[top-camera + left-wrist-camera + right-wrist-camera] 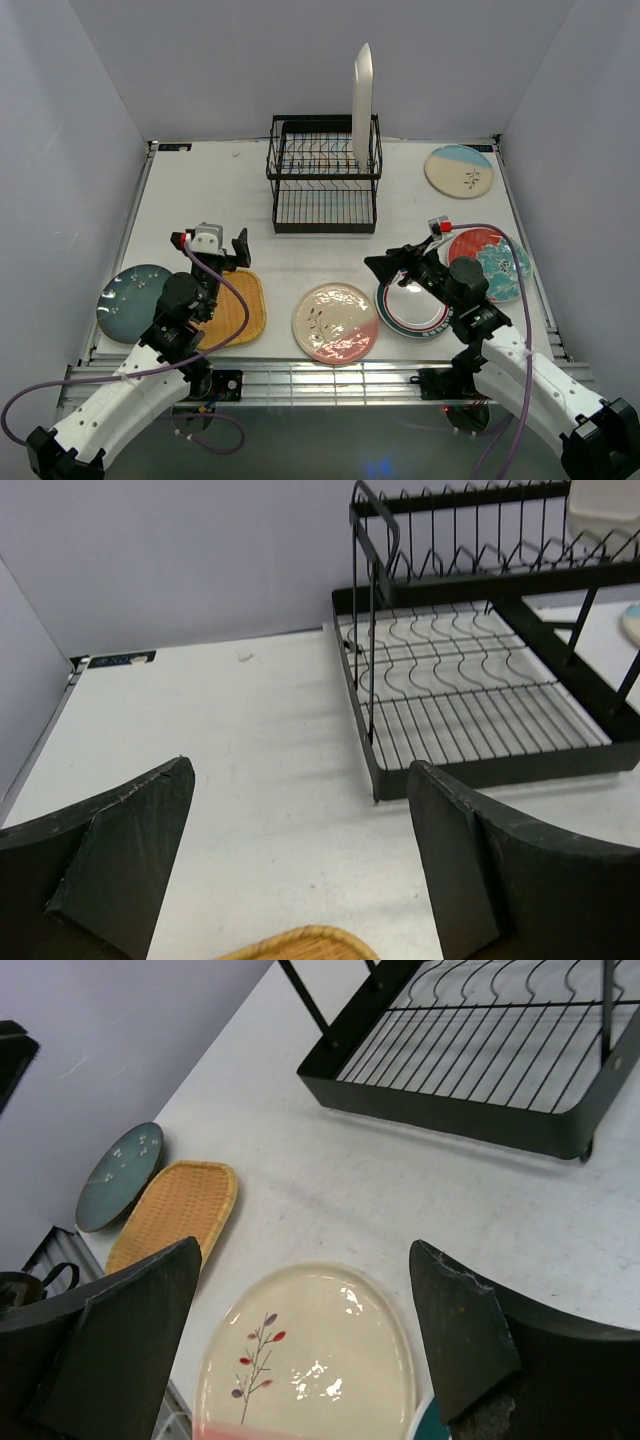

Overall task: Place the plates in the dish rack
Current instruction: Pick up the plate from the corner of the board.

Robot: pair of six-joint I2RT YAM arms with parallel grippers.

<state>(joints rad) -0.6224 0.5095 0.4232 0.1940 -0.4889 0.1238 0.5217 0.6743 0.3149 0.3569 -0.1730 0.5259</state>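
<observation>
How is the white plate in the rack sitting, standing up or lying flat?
Standing up. The white plate stands on its edge in the black dish rack, near its right side, poking high above the rack's top.

A white worktop (240,200) is sitting under soft, even light. Plain pale grey walls are closing it in: a back wall (250,60), a left wall (60,150) and a right wall (590,130). A ribbed metal rail (330,378) is running along its near edge.
</observation>
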